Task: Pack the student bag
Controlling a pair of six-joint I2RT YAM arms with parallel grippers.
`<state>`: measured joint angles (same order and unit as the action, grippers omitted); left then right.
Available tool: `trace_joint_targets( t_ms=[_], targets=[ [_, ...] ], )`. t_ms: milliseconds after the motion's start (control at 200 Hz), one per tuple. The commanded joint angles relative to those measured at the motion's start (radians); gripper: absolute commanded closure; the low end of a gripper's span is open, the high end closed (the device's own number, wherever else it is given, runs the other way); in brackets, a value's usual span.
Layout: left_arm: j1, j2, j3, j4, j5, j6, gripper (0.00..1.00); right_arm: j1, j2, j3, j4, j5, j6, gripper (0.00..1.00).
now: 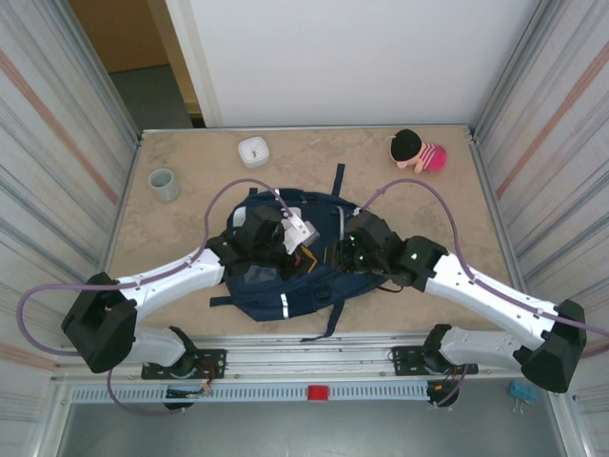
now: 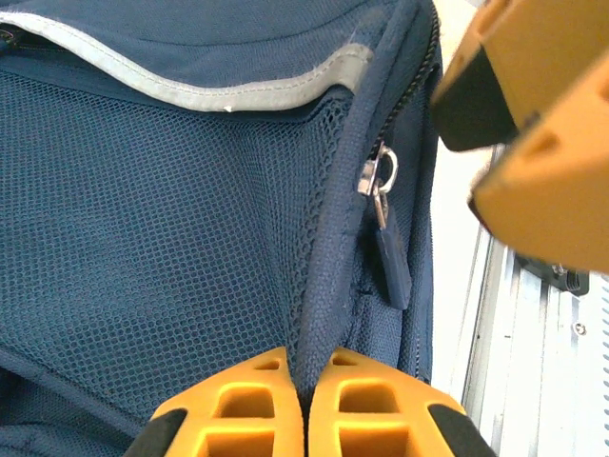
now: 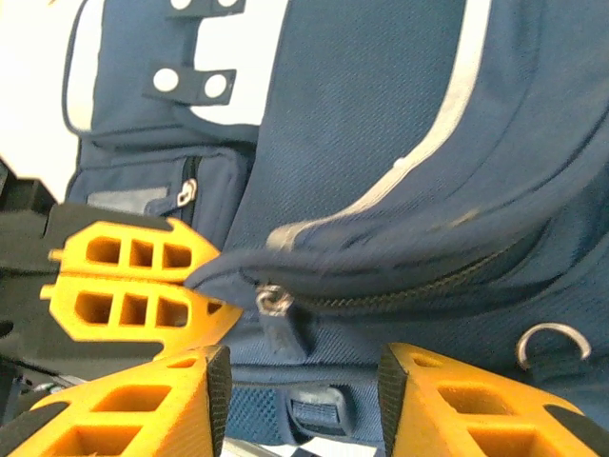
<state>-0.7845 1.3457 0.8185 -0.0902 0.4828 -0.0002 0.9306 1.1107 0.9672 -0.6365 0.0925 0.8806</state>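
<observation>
The left gripper [image 2: 306, 405] is seen pressed shut, its orange fingers clamped on a padded seam edge of the student bag [image 1: 266, 290], beside a navy mesh panel [image 2: 162, 248]. The fabric edge is pinched flat between the two pads. The fingers of the right gripper [image 3: 304, 400] are held apart with a clear gap between them, and nothing is gripped. A metal zip slider [image 3: 274, 303] with a dark tab is seen just ahead of that gap, at the end of a line of zip teeth; whether it is touched cannot be told.

The student bag is laid flat in the middle of the table [image 1: 190, 228], close to the near edge, under both wrists. Navy fabric with pale grey-white stripes is shown, together with a white patch [image 3: 243, 57] bearing dark straps and a metal D-ring [image 3: 555, 343].

Well apart from the bag, at the far side of the table, a pink and black plush toy [image 1: 417, 150], a small white container [image 1: 253, 150] and a grey cup [image 1: 164, 184] are placed.
</observation>
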Motion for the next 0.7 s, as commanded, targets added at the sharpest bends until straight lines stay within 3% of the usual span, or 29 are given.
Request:
trace_joint_targets(
  t_ms=[0,296,506,691],
  targets=[
    [0.0,-0.026,0.003,0.09,0.073,-0.033,1.0,0.034,0.025,0.03,-0.038,0.078,-0.025,0.53],
    [0.0,-0.029,-0.003,0.129,0.107,-0.061,1.0,0.076,0.142,0.06,0.013,0.167,-0.134,0.5],
    [-0.001,-0.039,-0.005,0.084,0.079,-0.03,1.0,0.076,0.158,0.115,-0.148,0.372,-0.108,0.66],
    [0.0,-0.042,-0.003,0.072,0.068,-0.023,1.0,0.064,0.163,0.123,-0.168,0.368,-0.115,0.73]
  ],
)
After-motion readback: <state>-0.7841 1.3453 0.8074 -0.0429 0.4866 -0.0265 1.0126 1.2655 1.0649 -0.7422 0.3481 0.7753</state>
